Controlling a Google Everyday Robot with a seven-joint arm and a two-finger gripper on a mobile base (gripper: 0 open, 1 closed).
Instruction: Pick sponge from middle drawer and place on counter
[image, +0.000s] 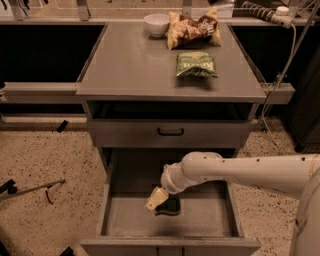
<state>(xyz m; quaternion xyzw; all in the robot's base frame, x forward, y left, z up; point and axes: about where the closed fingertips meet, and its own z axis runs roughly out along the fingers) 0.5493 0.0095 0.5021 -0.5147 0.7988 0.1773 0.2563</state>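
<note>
Downward, arm angled into middle drawer, jaws at sponge.

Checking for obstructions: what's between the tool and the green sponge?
Nothing; the camera view shows the tool right beside the small dark green sponge inside the open grey metal drawer.

Viewpoint: high, in front of the counter, looking down, fairly near.
Gripper: below the counter, in the middle drawer.
</note>
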